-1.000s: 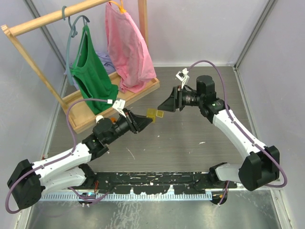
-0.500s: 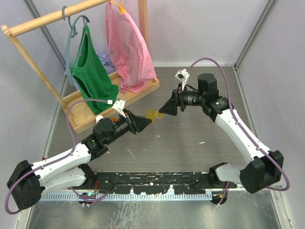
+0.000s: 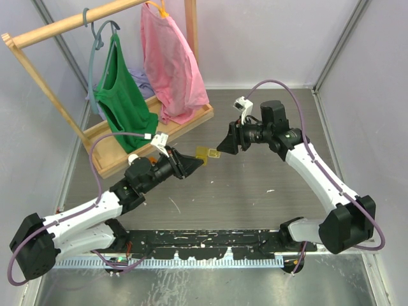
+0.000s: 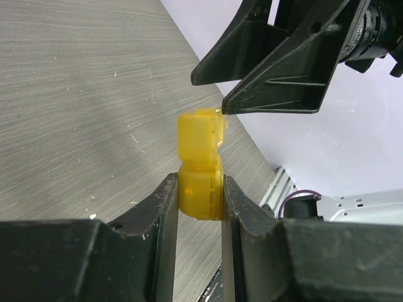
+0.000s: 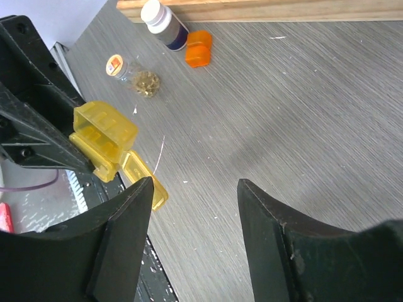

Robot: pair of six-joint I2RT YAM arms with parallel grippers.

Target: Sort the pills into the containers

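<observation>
We see the pill box between the fingers of the left gripper. The right gripper is just beside it, on its right. The clothes rack stands behind, on the left of the table.

The right end effector has drawn back a little from the small translucent yellow plastic pill box. Its wrist has rolled slightly, and its forearm has shifted.

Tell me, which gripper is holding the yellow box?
The left gripper: its jaws pinch one cell of the yellow pill box. The right gripper stands open beside it.
</observation>
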